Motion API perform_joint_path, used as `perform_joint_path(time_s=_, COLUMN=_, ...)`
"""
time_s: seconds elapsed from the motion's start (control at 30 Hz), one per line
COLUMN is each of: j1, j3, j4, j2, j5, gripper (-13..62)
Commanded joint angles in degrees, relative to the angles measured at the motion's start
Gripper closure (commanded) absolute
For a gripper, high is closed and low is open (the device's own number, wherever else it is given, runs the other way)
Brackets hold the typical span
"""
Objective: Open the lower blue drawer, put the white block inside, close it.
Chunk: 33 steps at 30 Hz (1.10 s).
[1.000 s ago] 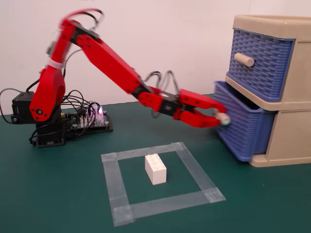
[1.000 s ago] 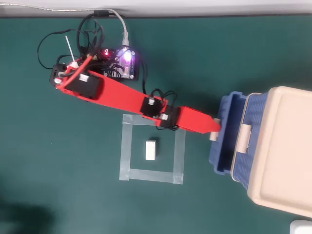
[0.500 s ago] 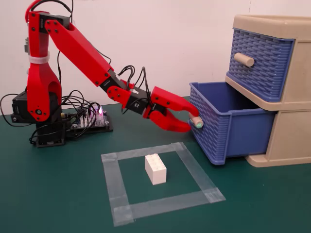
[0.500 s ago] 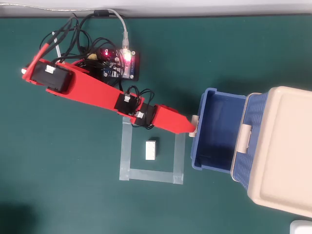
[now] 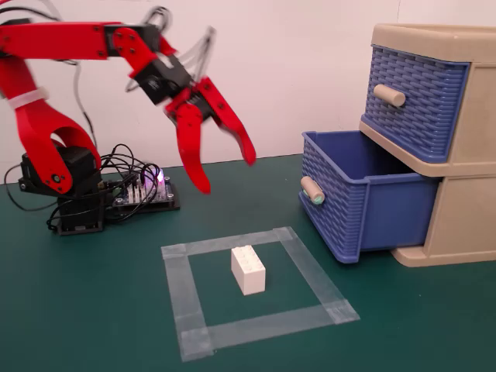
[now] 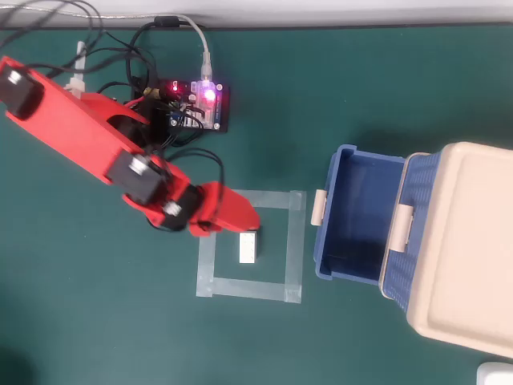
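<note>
Hanging above the mat with nothing between them, the red gripper's (image 5: 226, 175) two fingers are spread apart, tips pointing down. In the overhead view the gripper (image 6: 240, 220) sits over the upper left part of the tape square (image 6: 293, 241), just beside the white block (image 6: 248, 248). The block (image 5: 248, 270) is a small white brick with studs on top, standing inside the square on the green mat (image 5: 93, 310), clear of the tape on every side. To its right the lower blue drawer (image 5: 364, 205) is pulled out, its basket-weave front and green-tipped knob (image 5: 311, 190) facing the square, cavity bare in the overhead view (image 6: 361, 216). Open mat lies between the tape and the drawer. No readable writing shows.
</note>
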Motion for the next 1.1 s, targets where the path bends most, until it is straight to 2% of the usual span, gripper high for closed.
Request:
perform_joint_path(time_s=0.0, j1=0.5, j3=-4.4, j4=-0.2, j2=-4.8, j5=-6.5, gripper=15.5)
perform_joint_path(time_s=0.23, j1=4.8, j3=-15.1, j4=-0.6, j2=-20.4, j5=-5.9, gripper=15.5)
perform_joint_path(time_s=0.8, j1=7.2, j3=-14.5, j4=-0.5, j2=-30.8, j5=-2.5, gripper=17.2)
perform_joint_path(time_s=0.83, j1=7.1, j3=-14.6, j4=-0.6, j2=-30.9, j5=-1.6, gripper=19.2)
perform_joint_path(time_s=0.9, j1=7.0, j3=-14.9, j4=-0.5, j2=-30.8, j5=-0.4, gripper=28.9)
perform_joint_path(time_s=0.97, j1=7.0, j3=-14.9, j4=0.0, j2=-30.6, j5=-0.4, gripper=41.7)
perform_joint_path(time_s=1.0, j1=7.1, j3=-14.7, j4=0.4, j2=-30.3, j5=-0.4, gripper=51.6)
perform_joint_path(time_s=1.03, j1=7.2, j3=-14.7, j4=1.1, j2=-30.2, j5=-0.4, gripper=57.8)
perform_joint_path(time_s=1.07, j1=7.2, j3=-14.8, j4=1.8, j2=-30.0, j5=-0.4, gripper=57.5)
